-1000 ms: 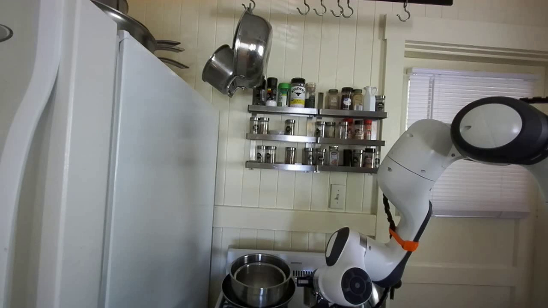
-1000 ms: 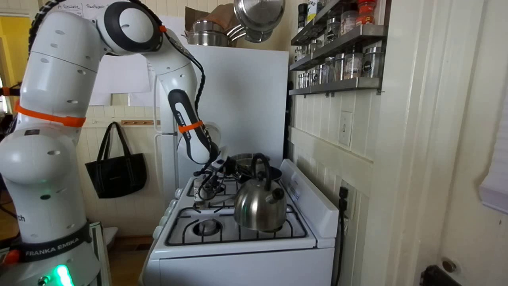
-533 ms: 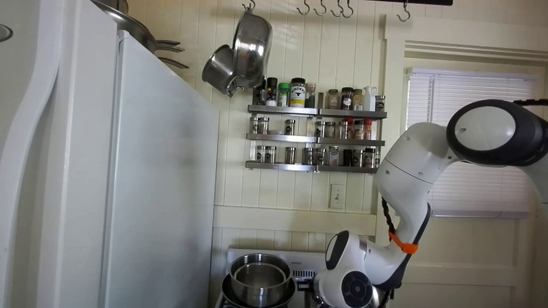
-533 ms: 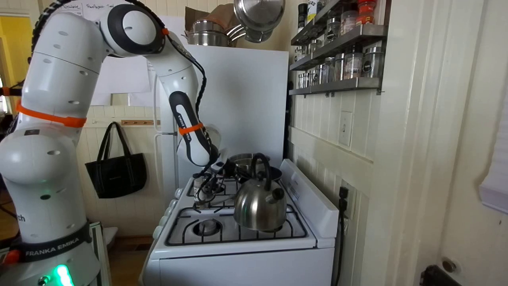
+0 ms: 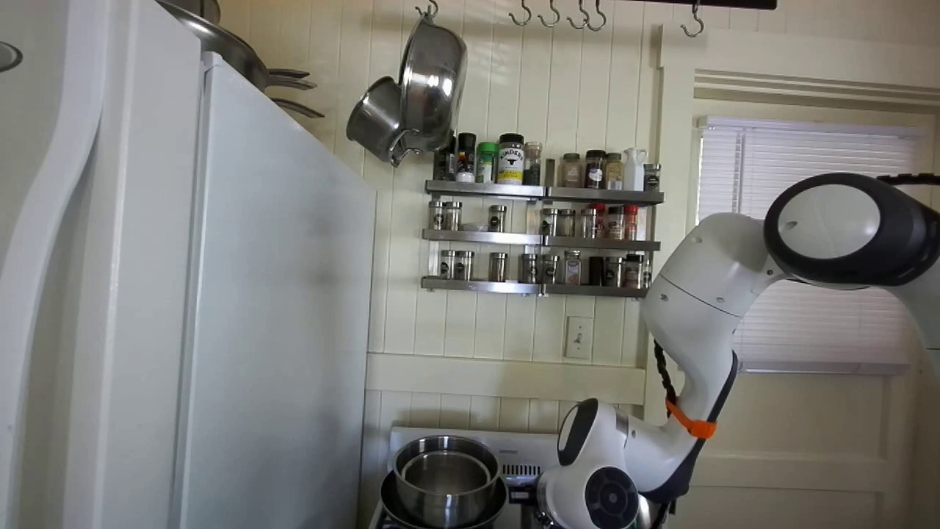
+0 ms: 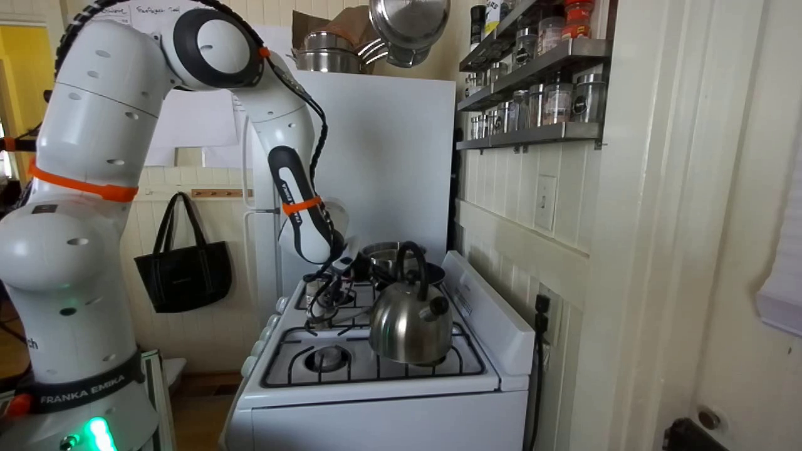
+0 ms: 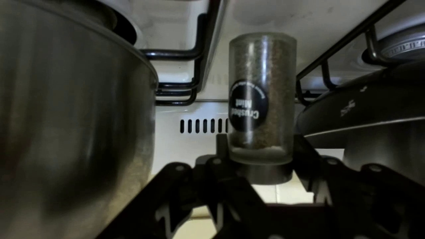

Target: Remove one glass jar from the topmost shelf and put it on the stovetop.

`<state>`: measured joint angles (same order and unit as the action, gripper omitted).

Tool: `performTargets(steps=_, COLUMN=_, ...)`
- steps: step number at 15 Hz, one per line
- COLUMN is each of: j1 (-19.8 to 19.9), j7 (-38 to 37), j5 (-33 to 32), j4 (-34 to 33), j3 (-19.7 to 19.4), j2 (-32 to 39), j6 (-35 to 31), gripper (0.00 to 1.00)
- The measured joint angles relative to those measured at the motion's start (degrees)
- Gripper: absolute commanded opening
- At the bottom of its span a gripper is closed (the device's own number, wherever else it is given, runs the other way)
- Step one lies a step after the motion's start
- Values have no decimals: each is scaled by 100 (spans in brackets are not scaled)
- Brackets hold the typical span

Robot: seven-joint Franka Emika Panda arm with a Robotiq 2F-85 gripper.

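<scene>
At the centre of the wrist view, the pincer (image 7: 261,146) grips the jar (image 7: 264,93) — marked Crushed Mint — near its lid (image 7: 270,175), base toward twelve o'clock over the stovetop (image 7: 247,18); whether the jar touches the stovetop, I cannot tell. At nine o'clock sits the kettle (image 7: 76,119), at three the pan (image 7: 368,103). Up at twelve o'clock from the stovetop in an exterior view, the top shelf (image 5: 602,196) bears jars (image 5: 570,171).

Glass jar (image 7: 262,103) is clear with brownish-green showing through, plus white lettering on a black label (image 7: 248,105). Jaws are black too. Stovetop (image 6: 376,391) is white with black grates (image 7: 172,54), kettle (image 6: 408,324) is silvery with a black handle (image 6: 423,279), topmost shelf (image 5: 485,189) is silvery grey, arm (image 6: 100,81) is white with orange bands (image 6: 302,205), wall (image 5: 459,327) is kinda creamy with vertical grooves.
</scene>
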<state>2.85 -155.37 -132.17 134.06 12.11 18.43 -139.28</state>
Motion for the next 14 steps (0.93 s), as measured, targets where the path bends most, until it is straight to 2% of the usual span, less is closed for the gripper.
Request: performTargets(steps=14, j1=790, j7=0, j5=-45, j4=-71, j3=720, j2=174, j6=0, gripper=25)
